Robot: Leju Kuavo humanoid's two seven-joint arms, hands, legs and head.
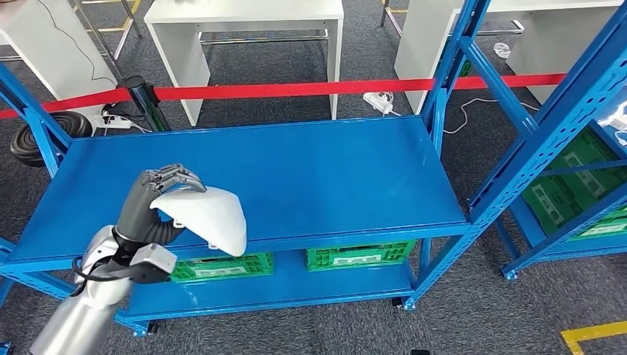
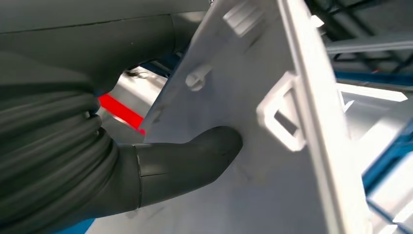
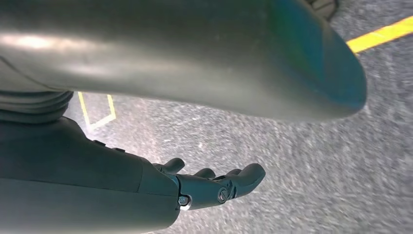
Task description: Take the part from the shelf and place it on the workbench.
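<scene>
The left hand (image 1: pixel 151 201) grips the white moulded plastic part (image 1: pixel 209 217) over the front edge of the blue shelf top (image 1: pixel 310 174), thumb (image 2: pixel 195 161) pressed on its inner face (a smooth, sloping surface). The hold looks shallow, so the part could pivot or slip out during the carry. The right hand (image 3: pixel 214 184) hangs over the grey floor, fingers loosely apart, holding nothing.

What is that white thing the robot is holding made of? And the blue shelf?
The white part looks like moulded plastic: smooth matte shell, with clips and pegs on its inside. The blue shelf seems painted metal, judging by its glossy sheen and perforated uprights. The left hand holds the part.
</scene>
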